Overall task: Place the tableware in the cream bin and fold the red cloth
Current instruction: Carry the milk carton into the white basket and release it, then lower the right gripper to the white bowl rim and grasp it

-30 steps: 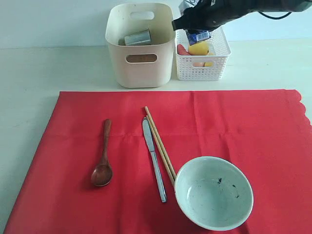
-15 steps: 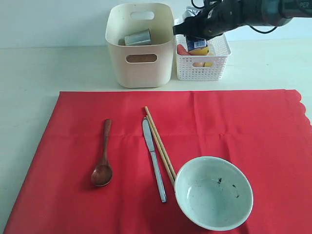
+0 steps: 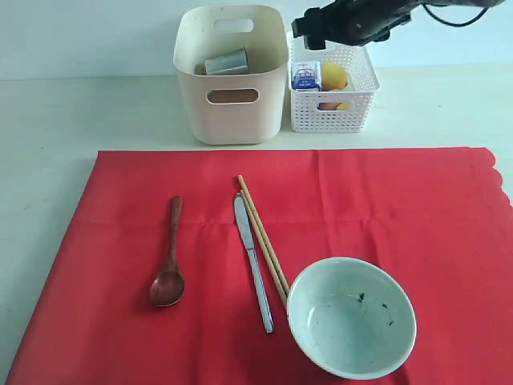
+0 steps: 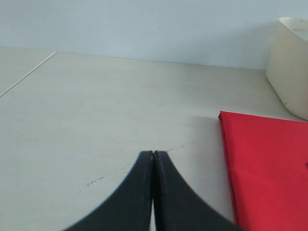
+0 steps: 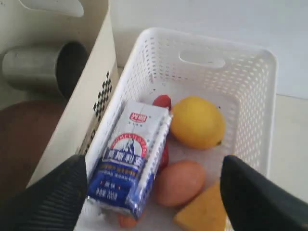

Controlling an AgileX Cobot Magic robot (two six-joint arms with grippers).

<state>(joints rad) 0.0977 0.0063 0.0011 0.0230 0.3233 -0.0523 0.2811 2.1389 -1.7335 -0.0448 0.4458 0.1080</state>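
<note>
Across the middle of the exterior view the red cloth (image 3: 401, 208) lies flat, and on it I count one wooden spoon (image 3: 170, 265) at left, one steel knife (image 3: 253, 261) and two chopsticks (image 3: 263, 238) in the centre, and one pale bowl (image 3: 351, 317) at lower right. Up top, the one cream bin (image 3: 232, 120) holds one steel cup (image 3: 226, 62). The right gripper (image 3: 317, 28) hangs over the white basket (image 3: 330, 119) at upper right, fingers wide apart and gripping nothing. The left gripper (image 4: 153, 159) has its fingers pressed together over the table (image 4: 96, 96).

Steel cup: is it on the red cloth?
No, the steel cup lies inside the cream bin, beyond the red cloth's far edge.
</note>
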